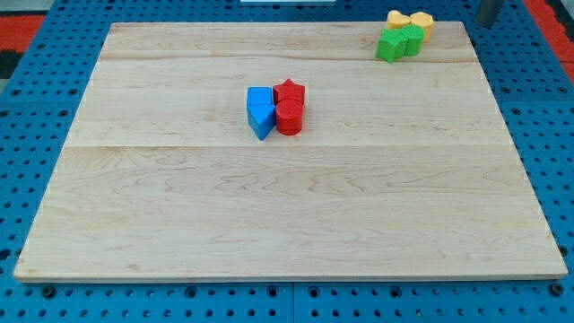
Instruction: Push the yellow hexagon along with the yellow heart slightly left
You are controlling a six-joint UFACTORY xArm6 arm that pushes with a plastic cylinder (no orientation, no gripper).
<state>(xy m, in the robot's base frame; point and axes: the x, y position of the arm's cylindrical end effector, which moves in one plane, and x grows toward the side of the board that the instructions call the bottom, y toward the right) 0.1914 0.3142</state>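
Wood fills the near half of the board (269, 242), bare planks with nothing for me to touch. Farther in, about the board's centre, four blocks sit huddled and touching: a blue cube (259, 96) with a blue wedge-like block (260, 118) in front of it, and at their three o'clock a red star (289, 91) behind a red cylinder (289, 117). I judge that cluster no part of my job.

Farthest off, near the one o'clock corner, lie my targets. Two green blocks (398, 43) sit together, shapes hard to tell, and just behind them the yellow pair: the yellow heart (397, 18) at nine o'clock of the yellow hexagon (421, 21), touching it. Because they touch, a shove from the hexagon's three o'clock side should carry both leftward.

A dark shaft (490, 11) shows at the view's top right edge, likely my rod; my tip is hidden, and it has no jaws to speak of.
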